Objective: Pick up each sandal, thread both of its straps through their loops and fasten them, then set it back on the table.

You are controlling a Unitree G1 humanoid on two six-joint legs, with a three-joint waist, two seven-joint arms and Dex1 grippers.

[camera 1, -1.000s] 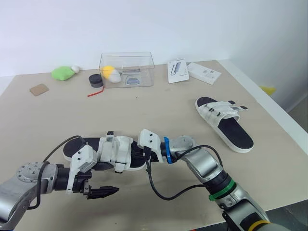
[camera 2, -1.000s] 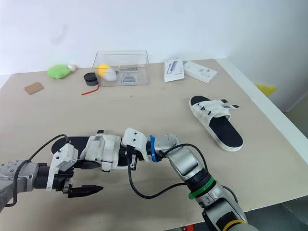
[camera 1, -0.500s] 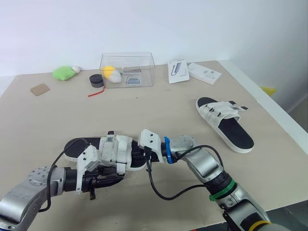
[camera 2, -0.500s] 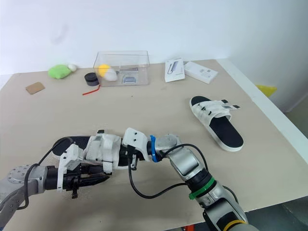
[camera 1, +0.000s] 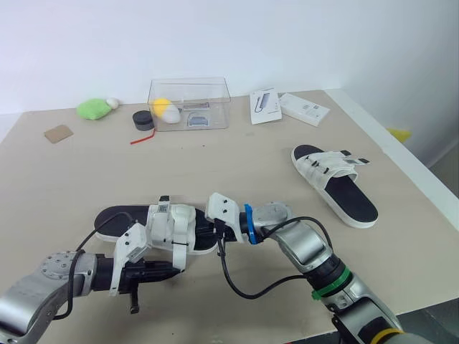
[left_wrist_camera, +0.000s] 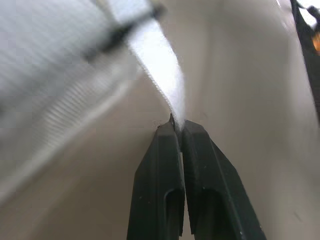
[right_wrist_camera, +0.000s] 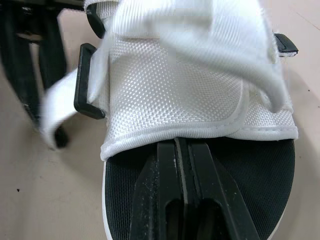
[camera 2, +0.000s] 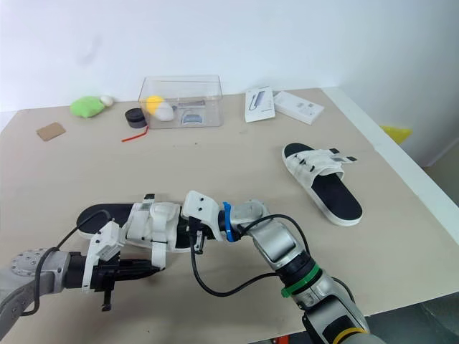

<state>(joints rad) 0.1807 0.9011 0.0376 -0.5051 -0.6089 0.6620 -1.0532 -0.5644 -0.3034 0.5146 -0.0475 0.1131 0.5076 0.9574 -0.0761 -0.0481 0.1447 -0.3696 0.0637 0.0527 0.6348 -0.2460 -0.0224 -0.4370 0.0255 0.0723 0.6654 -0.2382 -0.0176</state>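
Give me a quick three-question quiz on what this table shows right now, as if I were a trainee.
1. True or false: the left gripper is pinching a white strap of the near sandal.
2. Where does the other sandal lie? A: inside a box. B: on the table, to the robot's right. C: on the floor.
3. Fill in: the soft lump at the table's far left is ____ in colour.
Key: 1 true; 2 B; 3 green.
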